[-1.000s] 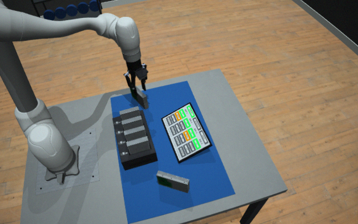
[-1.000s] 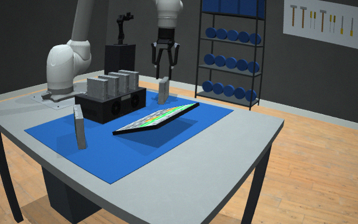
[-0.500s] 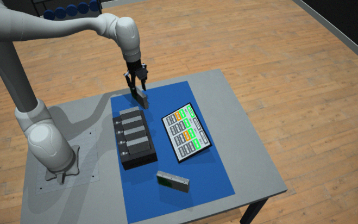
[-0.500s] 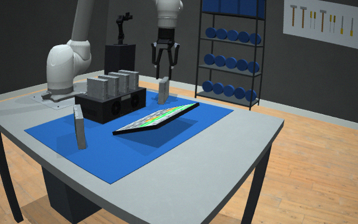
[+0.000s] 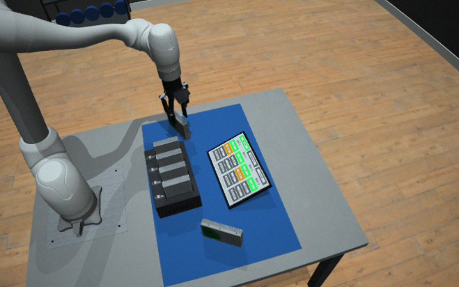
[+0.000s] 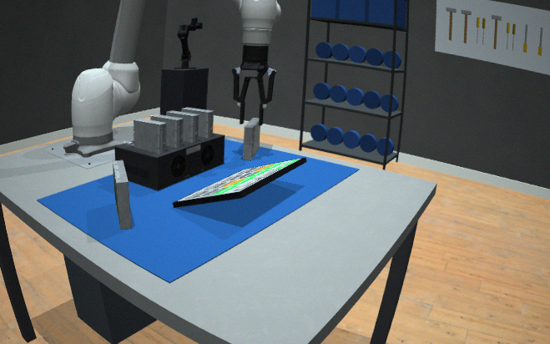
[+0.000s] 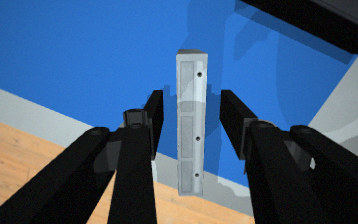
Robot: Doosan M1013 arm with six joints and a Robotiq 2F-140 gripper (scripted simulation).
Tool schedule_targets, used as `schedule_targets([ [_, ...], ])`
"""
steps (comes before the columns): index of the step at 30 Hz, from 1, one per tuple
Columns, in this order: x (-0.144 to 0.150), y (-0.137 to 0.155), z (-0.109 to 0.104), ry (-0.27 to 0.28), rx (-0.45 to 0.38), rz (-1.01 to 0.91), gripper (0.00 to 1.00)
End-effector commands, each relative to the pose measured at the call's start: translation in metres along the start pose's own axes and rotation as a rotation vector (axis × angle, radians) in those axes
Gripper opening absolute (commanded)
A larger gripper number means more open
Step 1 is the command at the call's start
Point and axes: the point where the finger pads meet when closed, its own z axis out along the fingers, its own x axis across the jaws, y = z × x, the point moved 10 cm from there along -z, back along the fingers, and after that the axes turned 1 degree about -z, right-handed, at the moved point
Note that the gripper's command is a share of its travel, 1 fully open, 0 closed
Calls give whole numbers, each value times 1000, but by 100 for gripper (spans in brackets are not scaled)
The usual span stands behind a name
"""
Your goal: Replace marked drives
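Observation:
A black dock (image 5: 177, 203) (image 6: 157, 169) stands on the blue mat (image 5: 259, 221) (image 6: 174, 243) with several grey drives (image 5: 169, 157) (image 6: 169, 128) upright in its bays. A tilted screen (image 5: 239, 169) (image 6: 242, 181) beside it shows two rows with orange marks and green marks in every row. One spare drive (image 5: 183, 126) (image 6: 251, 140) (image 7: 191, 140) stands on edge at the mat's far end. My gripper (image 5: 176, 114) (image 6: 251, 122) (image 7: 191, 104) is partly open with a finger on each side of this drive's top, with gaps on both sides. The other spare drive (image 5: 221, 231) (image 6: 123, 196) stands on edge at the mat's near end.
The arm's base (image 5: 74, 214) sits on a plate left of the dock. A black pedestal (image 6: 183, 87) and a shelf rack with blue cylinders (image 6: 354, 93) stand behind the grey table (image 5: 316, 199) (image 6: 310, 256). The far spare drive is close to the mat's far edge.

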Motion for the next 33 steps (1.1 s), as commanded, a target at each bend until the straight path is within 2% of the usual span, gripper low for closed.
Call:
schedule_targets([
  [1, 0, 0, 3, -1, 0, 0, 40],
  [25, 0, 0, 44, -1, 0, 0, 40],
  [33, 0, 0, 52, -1, 0, 0, 40],
])
